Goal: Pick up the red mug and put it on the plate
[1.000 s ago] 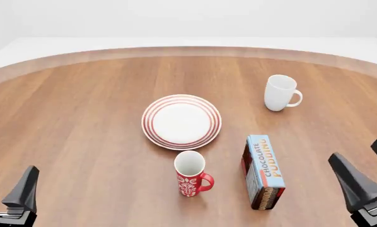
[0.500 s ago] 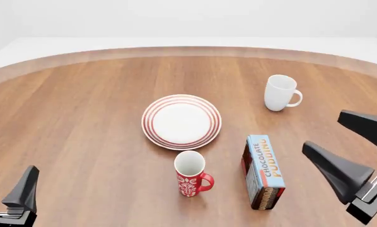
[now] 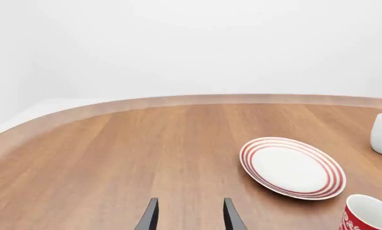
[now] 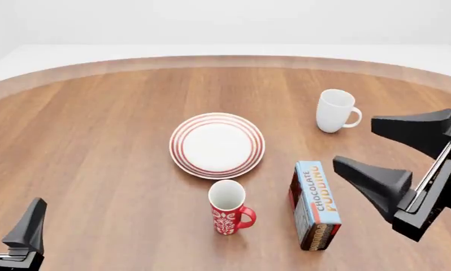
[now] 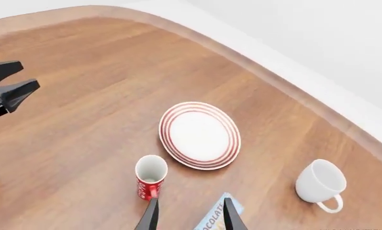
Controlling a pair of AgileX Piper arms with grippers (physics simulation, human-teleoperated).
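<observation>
The red mug (image 4: 228,207) stands upright on the table (image 4: 97,141), just in front of the near rim of the plate (image 4: 217,145) and apart from it, with its handle turned toward my right side. My right gripper (image 4: 384,151) hangs above the table to the right of the mug, with the chocolate pudding box (image 4: 315,204) lying between them; its two fingers are spread wide with nothing between them and point left toward the middle of the table. In the right wrist view the mug (image 5: 151,177) sits just beyond the fingertips and the plate (image 5: 199,135) lies past it. My left gripper (image 4: 11,228) rests low at the near left corner, well apart from the mug, its fingers parted and empty; in the left wrist view only the rim of the mug (image 3: 368,215) shows at the picture's edge, beside the plate (image 3: 292,168). Compared with one second ago, the right gripper has risen from the near right corner, swung inward and turned its fingers toward the mug; the left gripper, mug, plate, box and white mug (image 4: 335,110) have not moved. The red mug is tall, red outside with a white ornamental pattern on its lower wall, white inside, and carries a red loop handle. The plate is round and white with concentric red rings near its rim.
</observation>
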